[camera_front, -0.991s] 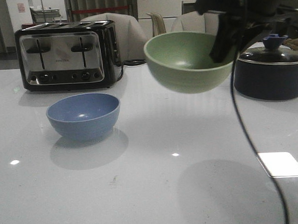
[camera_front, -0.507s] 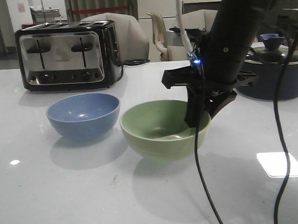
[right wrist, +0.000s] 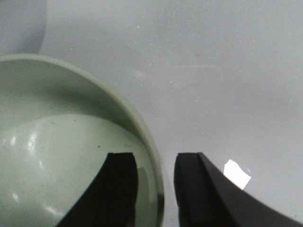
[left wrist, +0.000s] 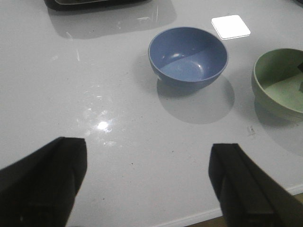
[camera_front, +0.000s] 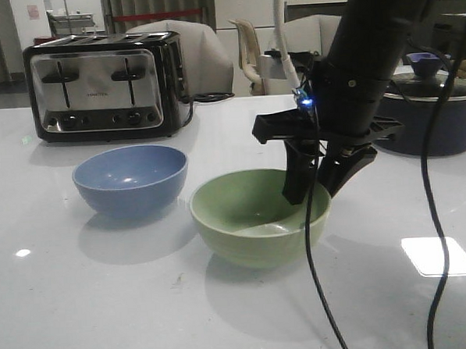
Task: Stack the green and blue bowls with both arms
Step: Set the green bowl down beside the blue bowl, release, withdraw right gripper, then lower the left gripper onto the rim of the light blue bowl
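Right end effector (right wrist: 154, 184) straddled the green bowl's (camera_front: 251, 220) rim, jaws slightly apart — the bowl sat on the surface (camera_front: 107, 306) beside the blue bowl (camera_front: 130, 180). Left end effector (left wrist: 147, 184) hung open, empty.

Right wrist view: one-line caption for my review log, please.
Right pincer straddling the green bowl rim, one finger inside, one outside, over the white table.

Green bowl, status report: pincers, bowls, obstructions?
Right pincer straddling pale green matte bowl rim, grip unclear. Left pincer open, empty. Dusty blue matte bowl beside green, unstacked. Nothing between them.
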Available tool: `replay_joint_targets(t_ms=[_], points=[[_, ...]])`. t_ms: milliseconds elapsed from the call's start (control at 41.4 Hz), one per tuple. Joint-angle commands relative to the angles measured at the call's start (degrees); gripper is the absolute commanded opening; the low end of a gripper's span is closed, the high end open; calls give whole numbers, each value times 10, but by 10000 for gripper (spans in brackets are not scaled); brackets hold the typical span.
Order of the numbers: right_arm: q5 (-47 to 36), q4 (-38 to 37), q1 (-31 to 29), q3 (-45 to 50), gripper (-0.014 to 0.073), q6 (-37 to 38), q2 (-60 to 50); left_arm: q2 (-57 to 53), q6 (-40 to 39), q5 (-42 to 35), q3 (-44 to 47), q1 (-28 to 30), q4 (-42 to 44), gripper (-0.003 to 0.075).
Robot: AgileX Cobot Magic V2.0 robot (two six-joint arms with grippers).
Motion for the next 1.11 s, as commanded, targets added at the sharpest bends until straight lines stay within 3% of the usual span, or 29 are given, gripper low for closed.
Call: replay_joint_targets(t_ms=[0, 338, 797, 1087], points=[[-3, 10, 0, -18, 353, -7, -31, 5, 0, -46, -18, -5, 0, 584], [-9, -9, 9, 7, 375, -28, -165, 5, 0, -46, -18, -5, 0, 584], [-17, -68, 12, 238, 367, -46, -504, 12, 0, -46, -23, -5, 0, 584], [-26, -68, 12, 315, 367, -46, -604, 134, 1, -44, -108, -5, 0, 584]])
